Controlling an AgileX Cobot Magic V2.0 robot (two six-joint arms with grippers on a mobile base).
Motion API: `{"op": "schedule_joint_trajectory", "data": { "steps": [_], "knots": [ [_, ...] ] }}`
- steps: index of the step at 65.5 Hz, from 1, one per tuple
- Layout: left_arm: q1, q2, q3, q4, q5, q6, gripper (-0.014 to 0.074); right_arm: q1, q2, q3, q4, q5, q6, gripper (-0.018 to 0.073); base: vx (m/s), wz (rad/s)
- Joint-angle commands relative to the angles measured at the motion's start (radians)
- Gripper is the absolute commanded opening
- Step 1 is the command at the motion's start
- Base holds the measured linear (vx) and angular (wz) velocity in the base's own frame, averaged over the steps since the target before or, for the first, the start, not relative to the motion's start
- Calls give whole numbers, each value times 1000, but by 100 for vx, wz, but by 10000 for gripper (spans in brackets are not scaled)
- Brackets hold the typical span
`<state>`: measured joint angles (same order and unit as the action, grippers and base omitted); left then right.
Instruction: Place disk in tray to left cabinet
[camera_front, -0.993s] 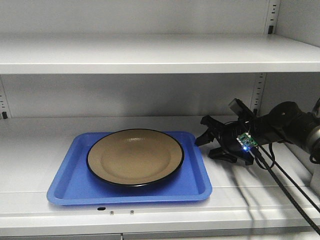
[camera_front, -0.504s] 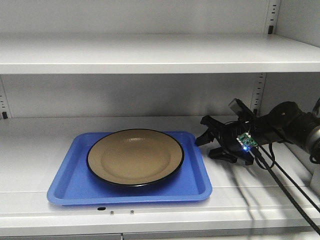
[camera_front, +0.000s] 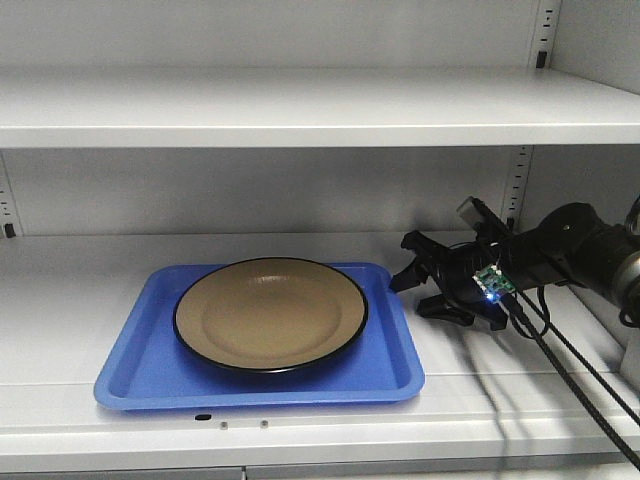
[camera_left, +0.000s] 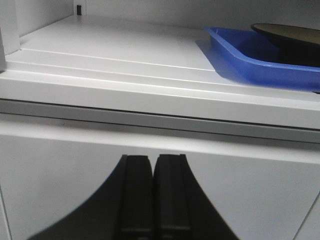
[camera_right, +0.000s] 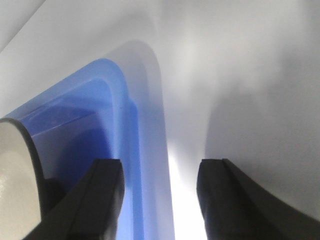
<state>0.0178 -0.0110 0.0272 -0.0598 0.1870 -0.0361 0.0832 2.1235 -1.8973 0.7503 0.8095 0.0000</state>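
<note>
Disk (camera_front: 270, 313) in tray (camera_front: 150, 360) on cabinet (camera_front: 300, 105) shelf; R gripper (camera_front: 428, 287) jaws apart beside tray, L gripper (camera_left: 151, 192) jaws closed, empty.

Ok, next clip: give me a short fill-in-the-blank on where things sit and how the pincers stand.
1. The disk lies in the blue ____.
2. The tray rests on a white cabinet ____.
3. The right pincer is ____, beside the tray's right rim, touching nothing.
4. The left pincer is ____, below the shelf edge.

Missing words: tray; shelf; open; shut
</note>
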Motion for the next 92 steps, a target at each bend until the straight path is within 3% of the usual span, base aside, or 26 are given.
{"op": "schedule_joint_trajectory", "data": {
  "steps": [1,35,54,61,63,67,84,92],
  "knots": [
    [-1,-3,19,4,-80,-11,-6,-3,-72,-34,39,-36,-7,417,0,0],
    [-1,-3,19,4,-80,-11,-6,-3,-81,-25,34,-40,-6,414,0,0],
    [-1,-3,19,4,-80,-11,-6,-3,-314,280,15,-75,-6,353,0,0],
    [-1,-3,19,4,-80,-11,-6,-3,-466,416,-64,-74,-6,316,0,0],
    [-1,-3,19,4,-80,-11,-6,-3,-626,548,-154,-78,-6,269,0,0],
    [-1,-3,19,4,-80,-11,-6,-3,-710,638,-218,-103,-6,232,0,0],
    [-1,-3,19,4,-80,-11,-6,-3,-1191,1113,-467,-357,-6,-16,0,0],
    [-1,-3,19,4,-80,-11,-6,-3,-1431,1349,-594,-498,-6,-11,0,0]
  ]
}}
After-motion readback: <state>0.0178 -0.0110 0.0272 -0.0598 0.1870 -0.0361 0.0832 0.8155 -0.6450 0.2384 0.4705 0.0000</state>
